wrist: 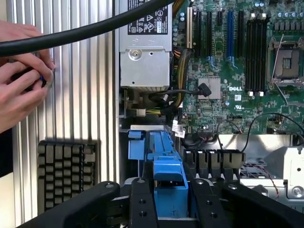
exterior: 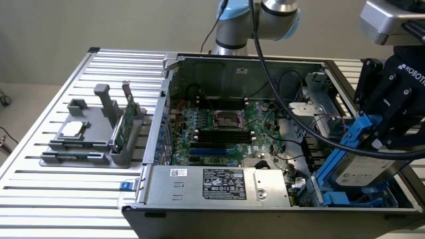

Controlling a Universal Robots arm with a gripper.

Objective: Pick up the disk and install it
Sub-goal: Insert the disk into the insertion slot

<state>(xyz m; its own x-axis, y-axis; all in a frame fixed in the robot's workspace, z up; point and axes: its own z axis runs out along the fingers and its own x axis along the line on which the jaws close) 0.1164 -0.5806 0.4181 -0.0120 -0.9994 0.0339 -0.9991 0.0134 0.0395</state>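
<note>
Disk (exterior: 365,169) held tilted in claw (exterior: 385,139), lower right of exterior view; blue rails (exterior: 347,149) to be kept square to bay (exterior: 345,200).

The gripper (exterior: 379,142) is matt black, with white lettering (exterior: 408,74) on its body and round screws (wrist: 141,201) along its fingers (wrist: 142,211). Above it sits a grey boxy housing (exterior: 391,20). Beyond it the arm (exterior: 279,15) is silver with pale blue caps (exterior: 234,20); a thick black cable (wrist: 71,32) runs past the gripper.
</note>
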